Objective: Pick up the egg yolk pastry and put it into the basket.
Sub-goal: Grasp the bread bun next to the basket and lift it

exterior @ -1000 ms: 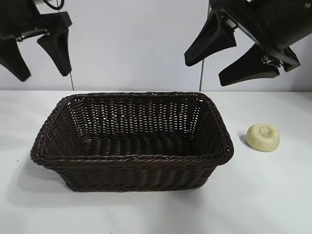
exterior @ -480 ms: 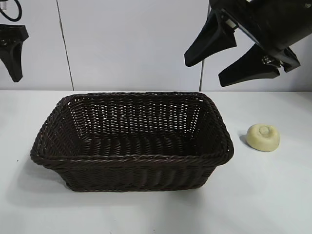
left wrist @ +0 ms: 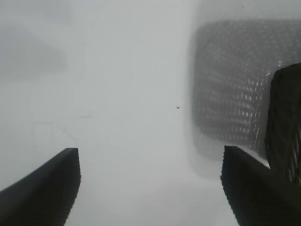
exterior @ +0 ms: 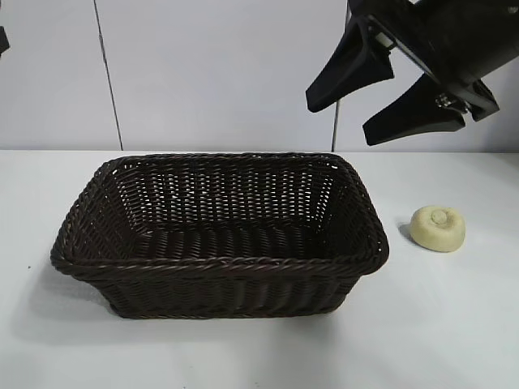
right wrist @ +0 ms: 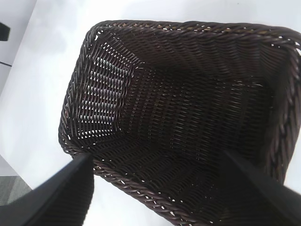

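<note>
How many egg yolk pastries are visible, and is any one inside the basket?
1. The egg yolk pastry lies on the white table, to the right of the basket in the exterior view and apart from it. None is in the basket.

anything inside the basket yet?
No. The basket shows only bare weave; the egg yolk pastry sits on the table beside it. The near wall hides a floor strip.

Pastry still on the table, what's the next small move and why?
Probably swing the right gripper right and down over the pastry. It hangs open and empty above the basket's right end, while the pastry lies untouched on the table right of the basket. The left gripper is open over bare table beside the basket.
</note>
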